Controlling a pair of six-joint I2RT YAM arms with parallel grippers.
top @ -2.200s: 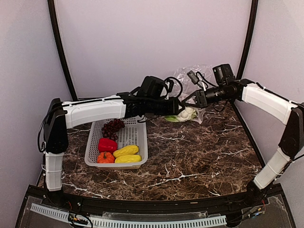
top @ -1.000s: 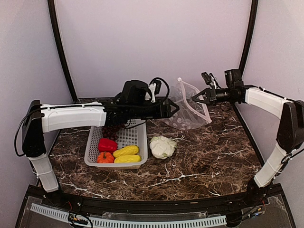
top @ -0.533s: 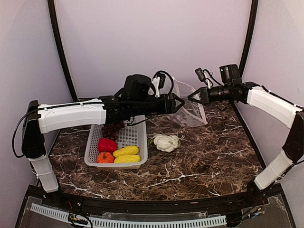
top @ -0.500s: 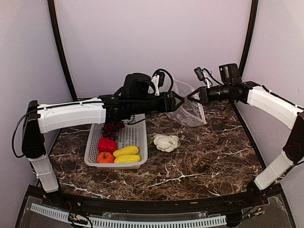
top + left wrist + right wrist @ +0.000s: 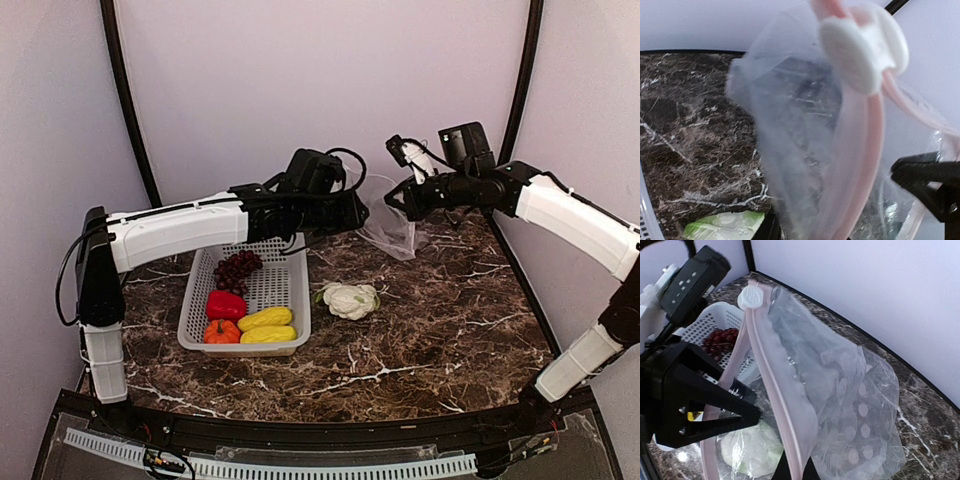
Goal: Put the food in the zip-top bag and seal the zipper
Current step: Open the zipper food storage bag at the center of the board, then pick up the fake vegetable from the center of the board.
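The clear zip-top bag (image 5: 392, 232) hangs in the air at the back, held by my right gripper. My right gripper (image 5: 393, 196) is shut on its pink zipper (image 5: 769, 375) edge, my left gripper partly open close by. The white slider (image 5: 862, 45) sits at the strip's end. The white cauliflower (image 5: 350, 299) lies on the table outside the bag and shows through the plastic in the right wrist view (image 5: 747, 447). Grapes (image 5: 238, 268), red pepper (image 5: 226, 304), orange fruit (image 5: 222, 331) and two yellow pieces (image 5: 266, 326) lie in the basket.
The white perforated basket (image 5: 290, 290) stands left of centre under my left arm. Dark marble table (image 5: 430, 320) reaches to the back wall. Black frame posts stand at the back left and back right.
The cauliflower, earlier inside the bag at the back, dropped onto the table beside the basket. Since half a second ago the left gripper has moved a little away from the right one and the bag hangs narrower.
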